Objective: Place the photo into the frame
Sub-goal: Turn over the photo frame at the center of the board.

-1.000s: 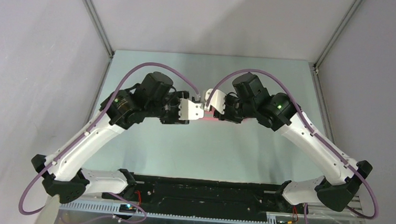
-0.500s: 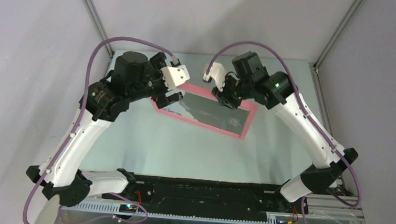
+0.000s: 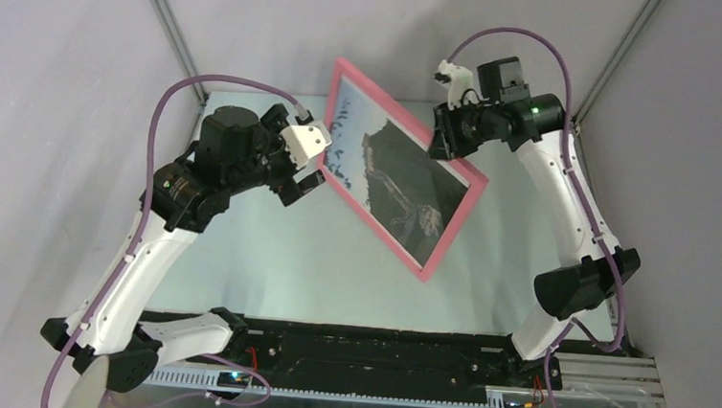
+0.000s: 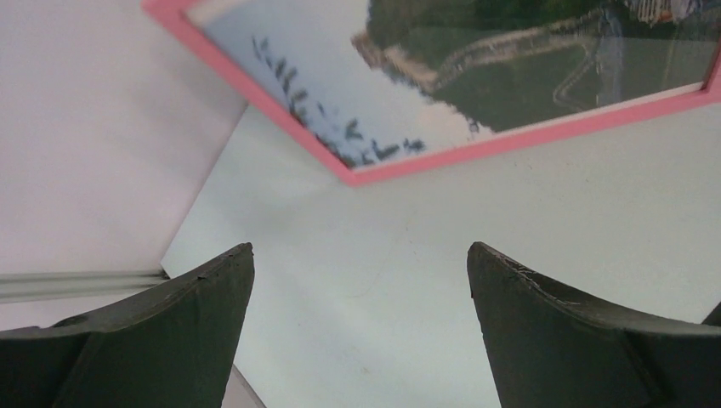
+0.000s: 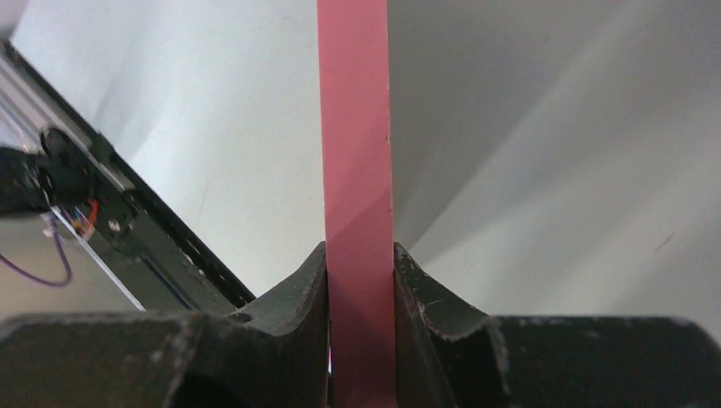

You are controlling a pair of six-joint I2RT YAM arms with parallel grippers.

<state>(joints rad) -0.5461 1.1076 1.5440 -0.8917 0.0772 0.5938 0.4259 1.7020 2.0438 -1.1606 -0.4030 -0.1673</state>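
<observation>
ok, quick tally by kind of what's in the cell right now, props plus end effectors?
Salmon-pink rectangular picture frame: 1
White-bordered landscape photo print, showing through the frame's pane: 1
End effectors: 2 (left end effector open and holding nothing, right end effector clamped on the frame's edge)
Total: 4

**Table's looking pale and a bit glossy**

The table (image 3: 286, 266) is showing up as a pale grey-green sheet, catching soft reflections. A black rail (image 3: 376, 344) is running along its near edge, and metal posts (image 3: 172, 32) are rising at the far corners by the white walls.
</observation>
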